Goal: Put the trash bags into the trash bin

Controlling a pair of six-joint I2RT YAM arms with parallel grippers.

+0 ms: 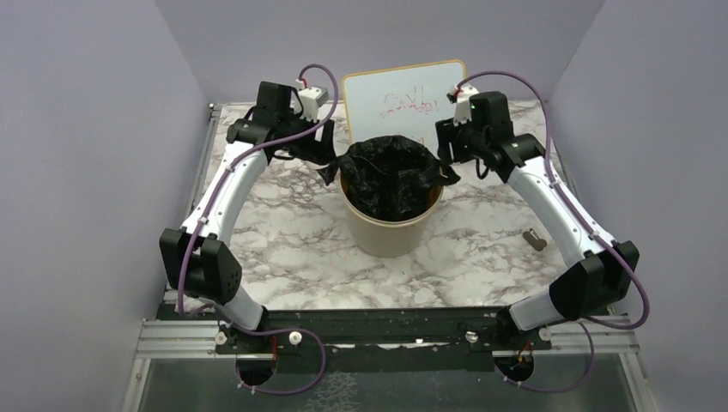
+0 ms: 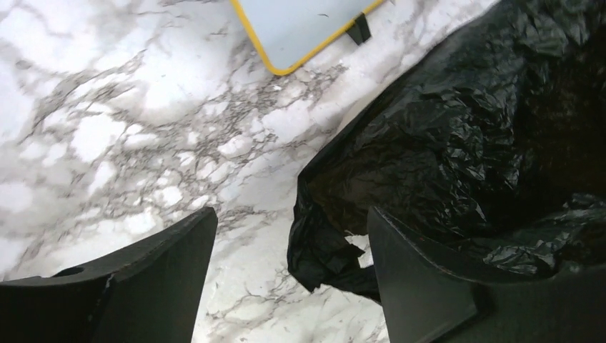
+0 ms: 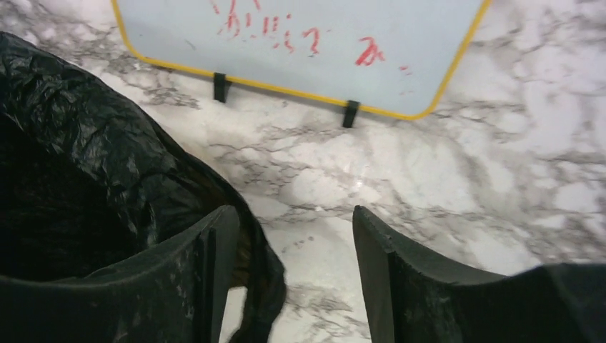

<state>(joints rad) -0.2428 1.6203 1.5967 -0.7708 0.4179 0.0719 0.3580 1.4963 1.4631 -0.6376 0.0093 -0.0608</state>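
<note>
So, crinkly glossy blk bag (image 1: pixel 391 176) inside smooth cylindrical cream bin (image 1: pixel 391 236).

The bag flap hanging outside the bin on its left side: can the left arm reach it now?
Probably yes: the left fingers stand open with the flap in the gap between them, and nothing blocks it.
</note>
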